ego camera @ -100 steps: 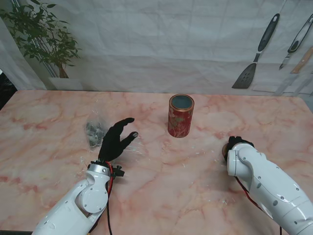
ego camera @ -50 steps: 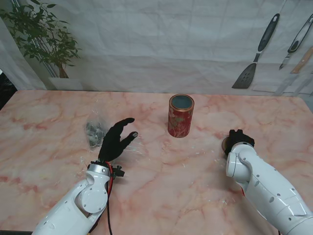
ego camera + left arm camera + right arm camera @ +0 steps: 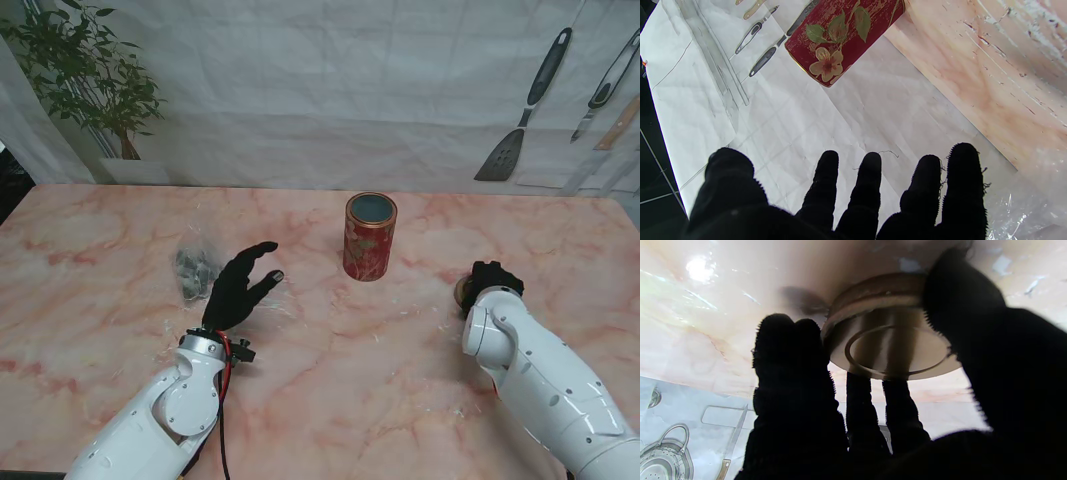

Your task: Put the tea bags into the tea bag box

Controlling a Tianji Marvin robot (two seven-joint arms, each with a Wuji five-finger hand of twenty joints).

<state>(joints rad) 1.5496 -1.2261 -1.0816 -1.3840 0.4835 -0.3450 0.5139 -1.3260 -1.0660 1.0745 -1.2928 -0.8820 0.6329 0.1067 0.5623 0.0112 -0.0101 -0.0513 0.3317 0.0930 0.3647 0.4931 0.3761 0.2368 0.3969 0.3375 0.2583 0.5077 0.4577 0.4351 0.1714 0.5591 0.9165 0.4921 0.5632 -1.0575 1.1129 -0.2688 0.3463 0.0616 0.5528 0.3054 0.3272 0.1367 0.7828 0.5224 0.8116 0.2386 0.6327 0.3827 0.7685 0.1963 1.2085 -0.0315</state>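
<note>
The red flowered tea tin (image 3: pixel 370 238) stands upright and uncovered at mid-table; it fills the left wrist view's corner as tin (image 3: pixel 840 36). A clump of dark tea bags (image 3: pixel 195 271) in clear plastic lies to its left. My left hand (image 3: pixel 238 285) hovers just right of that clump, fingers spread and holding nothing; the left hand (image 3: pixel 853 200) looks the same in its own view. My right hand (image 3: pixel 491 279) is closed around the round metal lid (image 3: pixel 462 292) to the tin's right. In the right wrist view the lid (image 3: pixel 893 343) sits between thumb and fingers (image 3: pixel 790 366) at the table surface.
Crinkled clear film (image 3: pixel 1023 206) lies on the marble table (image 3: pixel 330 400) around my left hand. A potted plant (image 3: pixel 95 80) stands at the far left corner. Kitchen utensils (image 3: pixel 525 110) are printed on the backdrop behind the table.
My right hand with the lid has shifted slightly farther from me and to the right. The left hand, tin and tea bags have stayed put.
</note>
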